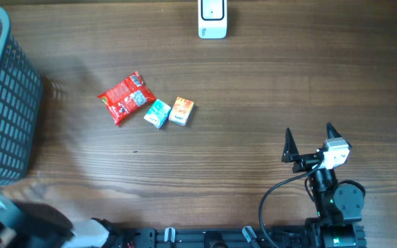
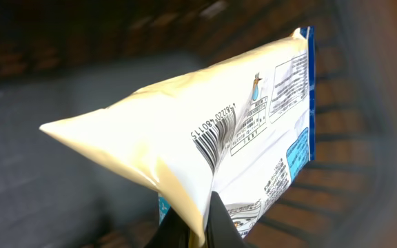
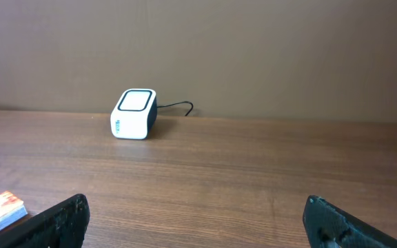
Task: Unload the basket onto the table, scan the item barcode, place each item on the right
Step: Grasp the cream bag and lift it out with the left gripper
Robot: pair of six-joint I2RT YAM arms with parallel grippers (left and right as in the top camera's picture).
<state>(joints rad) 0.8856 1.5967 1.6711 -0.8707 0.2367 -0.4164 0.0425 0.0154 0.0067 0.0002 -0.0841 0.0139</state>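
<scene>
- L gripper (image 2: 200, 219): clamped on white pouch (image 2: 178, 138). It pinches the lower edge, and the pouch fans up & away from the fingers.
- Pouch loc: at basket (image 1: 12, 117), far L of table, w/ mesh wall behind it in the wrist view. Inside or just above the rim, can't tell.
- Barcode (image 2: 216, 134): on the face toward the L wrist cam, near pouch middle. Pouch long axis slants low-L to high-R in that view.
- Scanner (image 1: 212, 18): far edge, about centre, window on top. From the basket it lies off to the R, well apart.
- R gripper (image 1: 309, 142): jaws wide, empty, front R. Looks nearer the scanner but holds nothing.
- Judgement: L arm has to carry the pouch R across the table, then turn the barcode face down over the window.
</scene>
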